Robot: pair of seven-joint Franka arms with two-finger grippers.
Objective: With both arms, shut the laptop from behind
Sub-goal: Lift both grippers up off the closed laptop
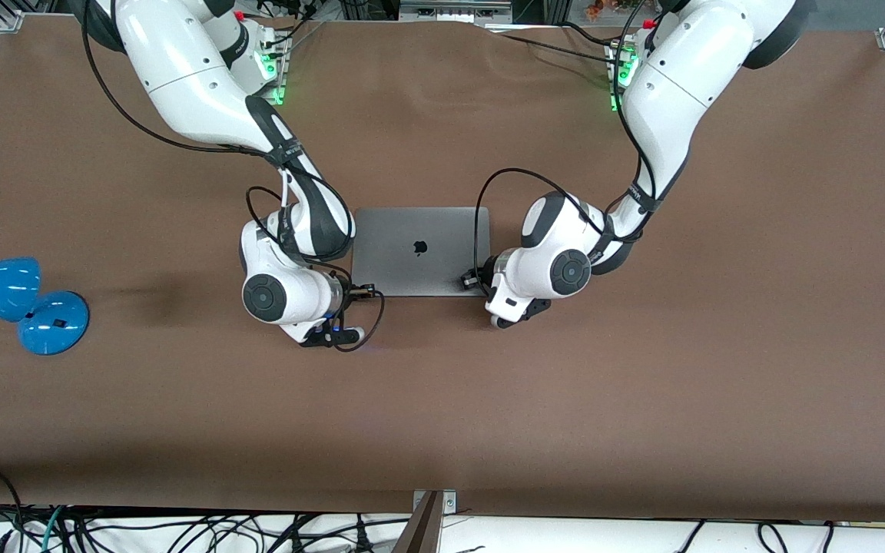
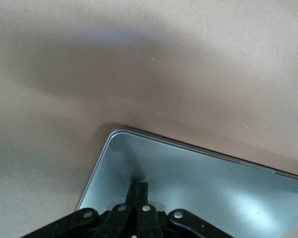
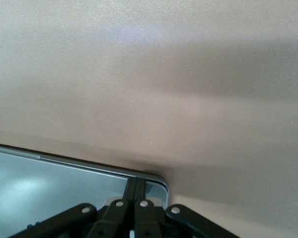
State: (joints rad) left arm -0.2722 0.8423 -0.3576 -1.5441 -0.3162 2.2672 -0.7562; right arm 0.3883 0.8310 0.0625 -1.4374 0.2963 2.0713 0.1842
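The brown table (image 1: 642, 384) fills the front view, with the two white arms reaching in from their bases along its upper edge. The right arm (image 1: 204, 92) bends down to the corner of the laptop at its own end, and the left arm (image 1: 665, 107) bends down to the corner at its end. The laptop (image 1: 420, 250) lies near the middle of the table between the two wrists, lid down flat with the dark apple logo facing up. A blue desk lamp (image 1: 20, 303) lies well apart from it, near the table edge at the right arm's end. The right gripper (image 3: 137, 191) sits at one corner of the lid nearer the front camera, its fingers (image 3: 132, 187) pressed together with nothing between them, tips resting on the metal. The left gripper (image 2: 138, 192) sits at the other such corner, its fingers (image 2: 143, 191) likewise closed together and empty, tips on the lid.
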